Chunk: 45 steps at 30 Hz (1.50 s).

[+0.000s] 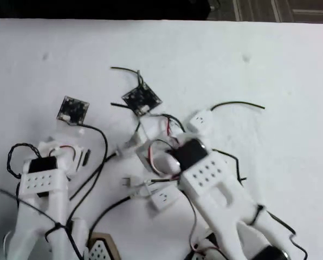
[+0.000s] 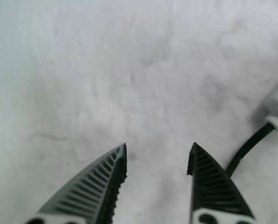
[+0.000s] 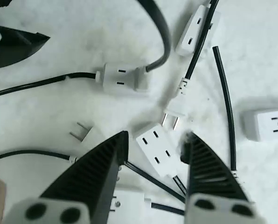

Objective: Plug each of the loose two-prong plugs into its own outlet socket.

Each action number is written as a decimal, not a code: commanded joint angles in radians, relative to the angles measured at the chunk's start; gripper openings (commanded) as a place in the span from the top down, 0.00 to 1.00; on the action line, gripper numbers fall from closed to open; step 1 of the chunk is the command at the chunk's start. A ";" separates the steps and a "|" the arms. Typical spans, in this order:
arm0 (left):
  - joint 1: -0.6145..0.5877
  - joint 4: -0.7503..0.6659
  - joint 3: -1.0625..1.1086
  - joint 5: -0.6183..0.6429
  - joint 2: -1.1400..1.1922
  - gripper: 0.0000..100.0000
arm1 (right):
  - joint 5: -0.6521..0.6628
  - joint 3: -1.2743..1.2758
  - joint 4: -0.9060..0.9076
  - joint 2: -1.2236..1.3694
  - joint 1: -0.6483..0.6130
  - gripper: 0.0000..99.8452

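While plugs [image 3: 174, 115] are lying loose, a socket [image 3: 155, 149] is being framed by the wide-open right end effector [image 3: 156, 135]; the left end effector [image 2: 158, 145] is being held wide too

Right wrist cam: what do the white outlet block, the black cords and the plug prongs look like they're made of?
Outlet block: likely moulded plastic, smooth white faces, crisp slots.
Black cord: probably a rubber or PVC jacket, dull, curved.
Plug prongs: seemingly metal, thin flat grey blades.
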 commanded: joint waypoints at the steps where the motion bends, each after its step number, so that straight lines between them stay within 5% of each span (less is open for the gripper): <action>1: 0.071 0.028 -0.014 -0.018 -0.133 0.76 | 0.003 -0.031 0.160 -0.159 0.004 0.82; 7: 0.223 0.157 -0.029 -0.020 -0.228 0.69 | 0.006 0.060 0.119 -0.216 0.153 0.99; 14: 0.334 0.216 -0.215 -0.021 -0.008 0.68 | 0.066 0.166 -0.084 -0.156 0.378 0.98; 30: 0.432 0.207 -0.646 -0.129 0.757 0.69 | 0.071 0.164 -0.145 -0.016 0.397 0.98; 42: 0.475 0.207 -0.680 -0.124 0.777 0.98 | 0.072 0.164 -0.145 -0.010 0.397 0.98; 45: 0.438 0.209 -0.717 -0.121 0.777 0.98 | 0.072 0.166 -0.145 -0.010 0.397 0.98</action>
